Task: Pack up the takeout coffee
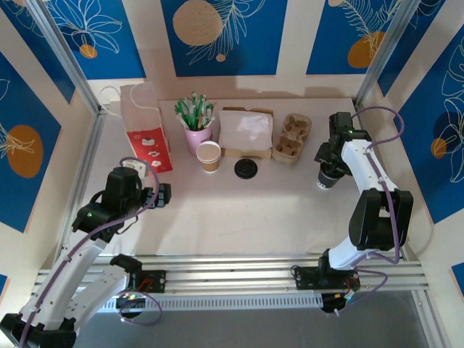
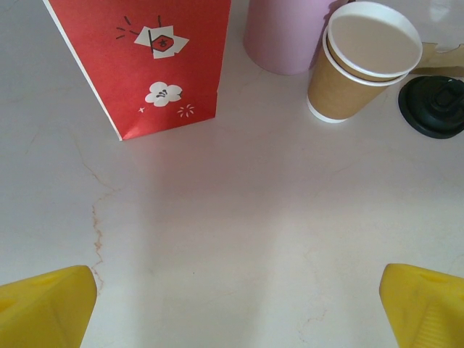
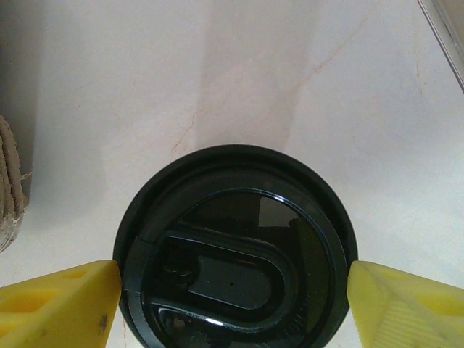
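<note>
The takeout coffee stands on the table at the right, near the cup carrier. My right gripper hangs straight over it. In the right wrist view its black lid lies between the two yellow fingers, which flank the rim at its widest part; the gripper is open and I see no squeeze on the lid. The dark cup body is hidden under the lid. My left gripper is at the left, open over bare table, its fingers wide apart.
Along the back stand a red paper bag, a pink cup of green-white sticks, an unlidded tan cup, a loose black lid and a cardboard box with white paper. The carrier's edge is close on the left.
</note>
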Action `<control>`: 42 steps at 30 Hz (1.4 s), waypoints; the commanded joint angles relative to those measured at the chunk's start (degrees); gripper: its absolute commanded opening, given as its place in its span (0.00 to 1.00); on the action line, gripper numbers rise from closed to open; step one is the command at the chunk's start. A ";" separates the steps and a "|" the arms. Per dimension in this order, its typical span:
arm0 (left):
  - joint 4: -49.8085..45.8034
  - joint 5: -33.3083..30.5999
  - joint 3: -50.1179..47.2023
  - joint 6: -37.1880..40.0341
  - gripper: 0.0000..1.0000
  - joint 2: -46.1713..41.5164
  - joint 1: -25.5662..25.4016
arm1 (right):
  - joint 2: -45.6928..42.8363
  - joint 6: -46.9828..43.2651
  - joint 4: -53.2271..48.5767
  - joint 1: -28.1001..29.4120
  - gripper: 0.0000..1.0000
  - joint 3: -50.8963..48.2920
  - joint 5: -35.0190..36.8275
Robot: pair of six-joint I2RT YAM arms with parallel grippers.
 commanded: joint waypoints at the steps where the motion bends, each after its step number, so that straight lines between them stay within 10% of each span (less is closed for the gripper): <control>1: 0.49 0.38 -0.50 0.54 1.00 -0.14 0.56 | -0.26 0.99 -0.37 0.12 0.84 2.01 -0.29; 14: 0.53 -0.36 -0.57 0.54 1.00 -0.84 0.56 | -13.22 1.56 -1.83 13.76 0.82 5.19 10.13; 22: 0.38 -1.38 -0.57 0.79 1.00 -0.49 0.56 | -5.02 6.60 -0.41 16.65 0.72 8.50 -9.78; 42: 0.46 -1.86 -0.65 1.07 1.00 0.77 0.56 | 10.19 14.29 6.79 11.39 0.62 7.02 -16.63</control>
